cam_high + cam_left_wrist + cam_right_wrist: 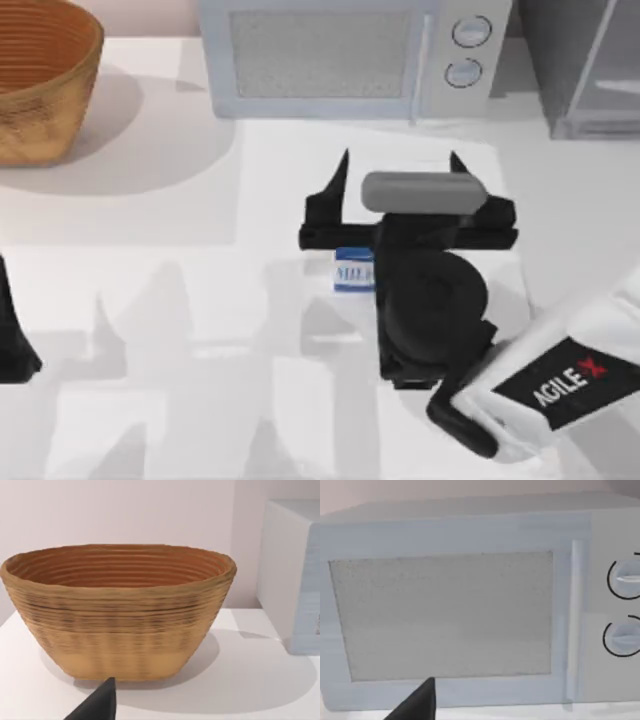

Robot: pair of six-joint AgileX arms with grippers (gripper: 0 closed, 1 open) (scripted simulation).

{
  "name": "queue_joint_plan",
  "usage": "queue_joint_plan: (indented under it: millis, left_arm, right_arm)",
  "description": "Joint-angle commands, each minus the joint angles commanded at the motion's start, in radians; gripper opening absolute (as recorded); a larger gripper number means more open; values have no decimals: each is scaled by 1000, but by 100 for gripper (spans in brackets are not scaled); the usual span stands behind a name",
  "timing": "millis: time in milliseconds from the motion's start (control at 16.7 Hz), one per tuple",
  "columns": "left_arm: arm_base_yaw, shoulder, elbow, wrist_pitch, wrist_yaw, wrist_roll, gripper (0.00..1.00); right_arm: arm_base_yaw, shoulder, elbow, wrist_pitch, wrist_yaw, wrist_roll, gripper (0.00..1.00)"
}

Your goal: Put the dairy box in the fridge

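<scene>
Your dairy box (353,272) stands on the worktop (180,300) mid-table, just left of the right arm's wrist. Your right gripper (398,165) hangs above it with fingers spread wide, facing the microwave (340,55). The fridge (580,60) sits far right. Your left gripper (15,340) is parked at the left edge; you cannot tell its state.

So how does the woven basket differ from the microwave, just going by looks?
The basket is brown, woven and rounded with an open top; the microwave is a pale grey, smooth, closed box. The microwave has a speckled door panel and two round knobs; the basket has only ribbed walls. The basket sits at the table's far left, the microwave at the far middle. Both stand upright along the back edge.
</scene>
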Motion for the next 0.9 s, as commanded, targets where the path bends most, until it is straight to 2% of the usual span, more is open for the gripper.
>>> queue_joint_plan:
  millis: [420,900]
  left_arm:
    - [0,0,0,0,0,0,100]
    - [0,0,0,0,0,0,100]
  right_arm:
    - [125,395,108,207,141,8,100]
    - [127,423,117,218,146,9,100]
